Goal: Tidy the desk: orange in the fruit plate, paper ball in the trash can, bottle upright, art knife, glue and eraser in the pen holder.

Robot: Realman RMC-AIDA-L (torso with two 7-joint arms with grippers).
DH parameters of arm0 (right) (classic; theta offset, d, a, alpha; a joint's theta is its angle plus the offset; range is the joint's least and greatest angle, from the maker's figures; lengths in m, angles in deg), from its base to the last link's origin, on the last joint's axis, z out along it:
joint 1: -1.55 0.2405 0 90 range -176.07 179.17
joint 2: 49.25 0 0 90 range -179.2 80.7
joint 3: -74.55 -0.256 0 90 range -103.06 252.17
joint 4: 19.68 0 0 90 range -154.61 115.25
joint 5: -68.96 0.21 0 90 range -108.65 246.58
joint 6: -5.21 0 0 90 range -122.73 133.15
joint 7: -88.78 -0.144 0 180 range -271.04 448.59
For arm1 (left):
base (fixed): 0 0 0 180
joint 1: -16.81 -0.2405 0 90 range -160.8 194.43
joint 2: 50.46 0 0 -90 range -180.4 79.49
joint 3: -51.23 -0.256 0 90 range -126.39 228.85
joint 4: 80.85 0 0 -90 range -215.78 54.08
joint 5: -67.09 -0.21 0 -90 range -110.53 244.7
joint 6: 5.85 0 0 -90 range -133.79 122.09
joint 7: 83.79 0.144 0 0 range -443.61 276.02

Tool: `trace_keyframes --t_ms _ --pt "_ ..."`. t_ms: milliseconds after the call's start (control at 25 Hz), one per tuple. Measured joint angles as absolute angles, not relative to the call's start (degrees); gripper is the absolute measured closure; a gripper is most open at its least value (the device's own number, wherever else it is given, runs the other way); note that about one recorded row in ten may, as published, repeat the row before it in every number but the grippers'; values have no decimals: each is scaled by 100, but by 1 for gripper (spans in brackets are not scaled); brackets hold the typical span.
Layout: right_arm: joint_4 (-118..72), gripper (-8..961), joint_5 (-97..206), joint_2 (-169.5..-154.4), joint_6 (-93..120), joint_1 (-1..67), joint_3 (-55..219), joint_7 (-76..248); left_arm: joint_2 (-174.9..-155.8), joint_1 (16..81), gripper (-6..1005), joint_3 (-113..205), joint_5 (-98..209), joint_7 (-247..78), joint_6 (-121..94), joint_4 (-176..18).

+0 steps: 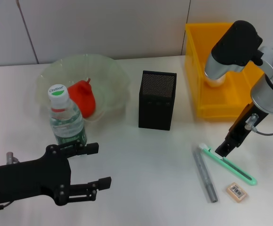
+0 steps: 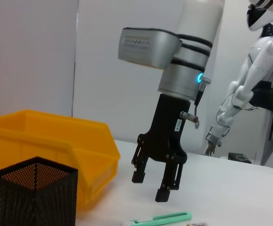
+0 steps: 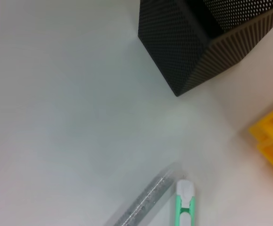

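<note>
A: Working on which step?

B: Collecting the art knife [image 1: 228, 165], judging by position. Hovering the right gripper [image 1: 222, 149] above its green handle, jaws apart, clamping on nothing. Needing next: lowering straight down, straddling the slim handle, closing.

A: Listing the remainder, largest first?

B: Resting on the white worktop [image 1: 141, 165]: trash can [image 1: 200, 84], rigid yellow plastic, rectangular, at far right. Fruit plate [image 1: 110, 73], pale green, translucent, wavy-rimmed, already holding the orange [image 1: 84, 96]. Pen holder [image 1: 157, 100], black metal mesh, square-sided, standing centre. Bottle [image 1: 66, 120], clear plastic, green label, already standing upright near the plate. Glue [image 1: 205, 175], a slender grey stick, lying just beside the knife. Eraser [image 1: 236, 192], small beige block with barcode, lying nearest the front edge.

A: Left gripper [image 1: 91, 169]?

B: Idling beside the bottle, jaws apart, holding nothing.
</note>
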State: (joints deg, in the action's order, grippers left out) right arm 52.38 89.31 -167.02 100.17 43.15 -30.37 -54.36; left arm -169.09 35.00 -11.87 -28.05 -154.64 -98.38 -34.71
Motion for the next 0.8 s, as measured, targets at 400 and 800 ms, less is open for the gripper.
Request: trace_keyframes --t_ms 400,800 --pt "4942 192 8922 -16729 9794 4261 -3086 -5573 -16902 3492 162 -1173 -2755 -15359 -9918 -3471" --pt "4690 193 8912 -16729 9488 4241 -3084 -5590 -16884 3478 162 -1143 -2778 -15357 -9946 -3471"
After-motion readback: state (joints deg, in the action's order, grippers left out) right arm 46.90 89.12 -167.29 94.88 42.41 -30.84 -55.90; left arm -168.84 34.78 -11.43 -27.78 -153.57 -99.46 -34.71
